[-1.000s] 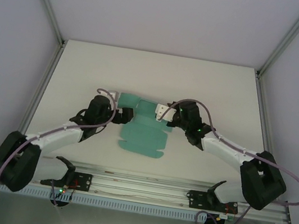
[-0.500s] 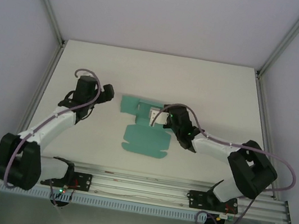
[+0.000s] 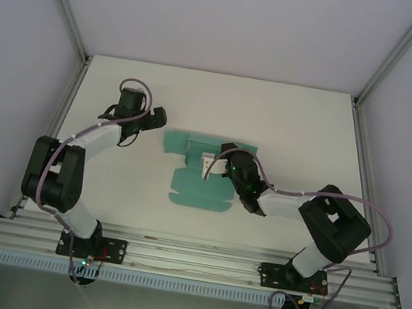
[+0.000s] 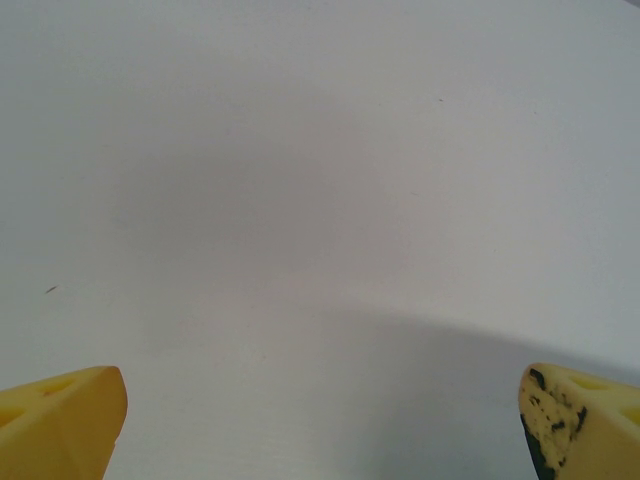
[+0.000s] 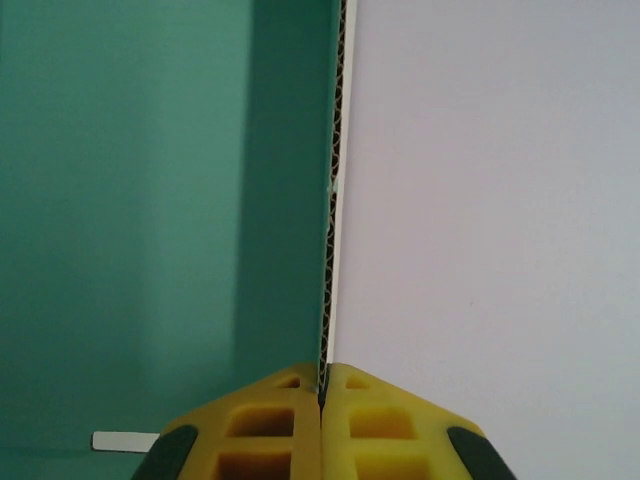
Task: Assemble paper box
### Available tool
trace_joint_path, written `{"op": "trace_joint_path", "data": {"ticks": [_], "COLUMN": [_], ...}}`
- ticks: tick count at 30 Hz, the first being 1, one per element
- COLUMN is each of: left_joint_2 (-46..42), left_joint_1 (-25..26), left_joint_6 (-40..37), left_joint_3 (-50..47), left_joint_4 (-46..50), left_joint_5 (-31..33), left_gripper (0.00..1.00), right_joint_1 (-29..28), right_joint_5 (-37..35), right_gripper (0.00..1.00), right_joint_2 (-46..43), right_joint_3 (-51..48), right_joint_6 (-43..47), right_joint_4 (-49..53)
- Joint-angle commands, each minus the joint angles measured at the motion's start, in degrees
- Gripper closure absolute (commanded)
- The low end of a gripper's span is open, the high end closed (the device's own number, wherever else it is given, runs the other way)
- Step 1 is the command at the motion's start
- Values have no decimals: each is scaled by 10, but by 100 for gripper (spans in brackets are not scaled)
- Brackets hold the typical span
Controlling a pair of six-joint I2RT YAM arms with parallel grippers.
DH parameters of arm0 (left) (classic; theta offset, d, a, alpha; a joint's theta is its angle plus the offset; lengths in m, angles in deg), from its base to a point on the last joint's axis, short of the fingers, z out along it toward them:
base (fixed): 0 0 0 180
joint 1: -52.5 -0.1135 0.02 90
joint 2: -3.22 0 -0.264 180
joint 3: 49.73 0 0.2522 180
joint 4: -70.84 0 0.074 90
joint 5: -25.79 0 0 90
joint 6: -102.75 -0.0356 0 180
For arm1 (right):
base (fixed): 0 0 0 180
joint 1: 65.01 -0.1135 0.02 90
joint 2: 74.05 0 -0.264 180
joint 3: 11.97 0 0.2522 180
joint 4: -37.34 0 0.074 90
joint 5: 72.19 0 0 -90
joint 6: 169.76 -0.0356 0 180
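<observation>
at the middle of the surface (image 3: 304,131) the teal paper box (image 3: 198,192) lies mostly flat, one flap raised on edge and pinched by the right claw (image 5: 322,400). fold slowly along the crease. farther off, the left claw (image 4: 320,415) hangs spread, well apart; it should pin the sheet.

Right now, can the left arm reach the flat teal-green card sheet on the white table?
Probably yes: the open left gripper is just left of the teal-green card sheet, bare table between; the right gripper pinches a flap farther right.
</observation>
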Motion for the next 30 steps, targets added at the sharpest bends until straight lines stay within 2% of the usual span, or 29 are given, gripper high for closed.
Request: {"op": "trace_joint_path", "data": {"ticks": [1,7,13,19,30], "left_joint_2": [27,56,24,-30,-95], "left_joint_1": [-5,-5,4,51,102], "left_joint_6": [-30,-56,-69,-98,-96], "left_joint_3": [25,32,-35,-103,-191], "left_joint_4": [-17,-27,-84,-128,-199], "left_joint_5": [-43,-136,-231,-224,-169], "left_gripper": [0,14,29,38,41], "right_joint_1": [-4,-4,-4,-4,-4], "right_joint_5": [-1,0,-2,-9,-17], "right_gripper": [100,100,100,100,100], "right_joint_2": [-6,-14,-15,-16,-10], "right_joint_3": [-5,-7,-3,1,4], "right_joint_6": [11,2,-10,-15,-9], "right_joint_4": [-36,-31,-35,-26,-26]}}
